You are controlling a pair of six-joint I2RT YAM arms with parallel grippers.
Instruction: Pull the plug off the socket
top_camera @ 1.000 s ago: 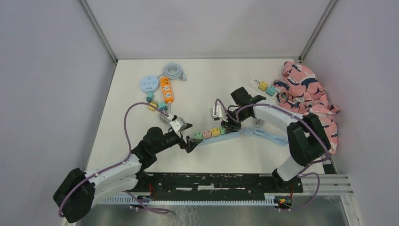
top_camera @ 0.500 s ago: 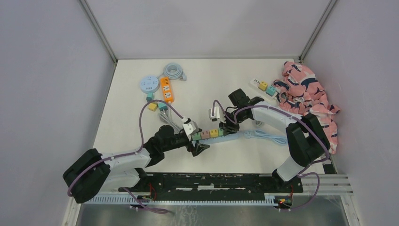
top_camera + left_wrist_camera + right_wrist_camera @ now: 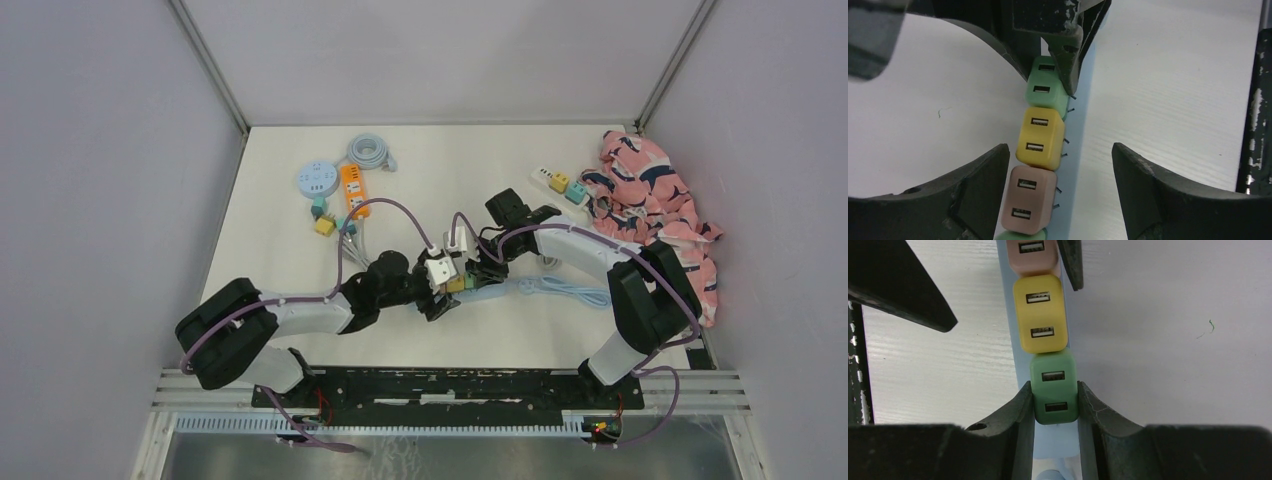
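A light blue power strip [image 3: 1082,150] lies on the white table with a row of USB plugs in it: pink [image 3: 1029,200], yellow [image 3: 1040,137] and green [image 3: 1047,90]. My left gripper [image 3: 1060,192] hangs open over the strip, its fingers [image 3: 983,185] straddling the yellow plug with gaps on both sides. In the right wrist view my right gripper [image 3: 1054,407] is shut on the end green plug [image 3: 1054,387], with the yellow plug [image 3: 1040,315] just beyond. From above, both grippers meet over the strip [image 3: 503,289], left gripper [image 3: 440,296] beside right gripper [image 3: 482,272].
An orange power strip [image 3: 354,190], a round pale blue socket [image 3: 317,179] and a coiled grey cable [image 3: 371,152] lie at the back left. A white strip with plugs [image 3: 556,181] and a pink patterned cloth [image 3: 655,200] sit at the back right. The blue cable [image 3: 565,290] trails right.
My left arm has swung right along the strip and now sits over the yellow plug, its jaws narrower than before. The right gripper has kept its hold on the green plug.
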